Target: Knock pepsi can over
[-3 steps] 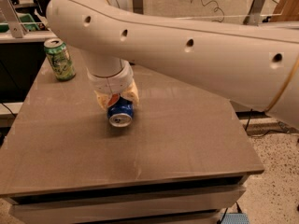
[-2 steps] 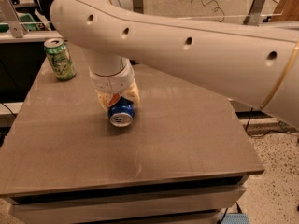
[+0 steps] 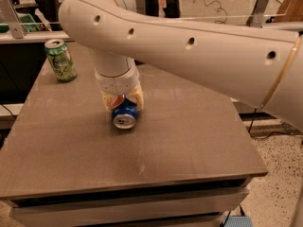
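The pepsi can (image 3: 124, 114), dark blue with a silver top, lies on its side on the brown table (image 3: 189, 141), its top facing the front edge. My gripper (image 3: 121, 98) hangs from the big white arm directly above and behind the can, its pale fingers down around the can's far end. The wrist hides most of the can's body.
A green can (image 3: 60, 59) stands upright at the table's back left corner. The white arm (image 3: 199, 51) spans the upper right of the view. Shelves and clutter stand behind the table, and a speckled floor (image 3: 279, 174) lies to the right.
The arm has shifted slightly; the pepsi can lies on its side in the same spot under the gripper.
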Available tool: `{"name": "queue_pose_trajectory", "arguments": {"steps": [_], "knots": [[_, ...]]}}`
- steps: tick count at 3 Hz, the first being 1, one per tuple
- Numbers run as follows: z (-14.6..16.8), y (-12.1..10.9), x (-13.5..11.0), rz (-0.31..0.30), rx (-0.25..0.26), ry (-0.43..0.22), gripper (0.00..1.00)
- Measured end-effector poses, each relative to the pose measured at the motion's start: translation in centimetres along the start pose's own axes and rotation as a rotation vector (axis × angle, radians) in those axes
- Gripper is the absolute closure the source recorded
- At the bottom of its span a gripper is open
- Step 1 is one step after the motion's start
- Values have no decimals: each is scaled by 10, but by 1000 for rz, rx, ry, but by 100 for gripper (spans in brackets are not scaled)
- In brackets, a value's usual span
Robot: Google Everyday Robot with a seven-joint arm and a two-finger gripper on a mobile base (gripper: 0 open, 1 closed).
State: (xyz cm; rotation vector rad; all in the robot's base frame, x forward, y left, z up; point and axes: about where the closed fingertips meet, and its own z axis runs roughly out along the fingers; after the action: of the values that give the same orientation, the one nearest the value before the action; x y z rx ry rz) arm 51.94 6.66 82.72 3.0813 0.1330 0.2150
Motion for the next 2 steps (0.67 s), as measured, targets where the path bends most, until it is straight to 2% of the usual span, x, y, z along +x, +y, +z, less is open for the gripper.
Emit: {"name": "queue_pose_trajectory", "arguments": {"steps": [1,2], "knots": [[2,1,1,7,-3,-4,13],[3,2,1,10,-12,-3,0]]}}
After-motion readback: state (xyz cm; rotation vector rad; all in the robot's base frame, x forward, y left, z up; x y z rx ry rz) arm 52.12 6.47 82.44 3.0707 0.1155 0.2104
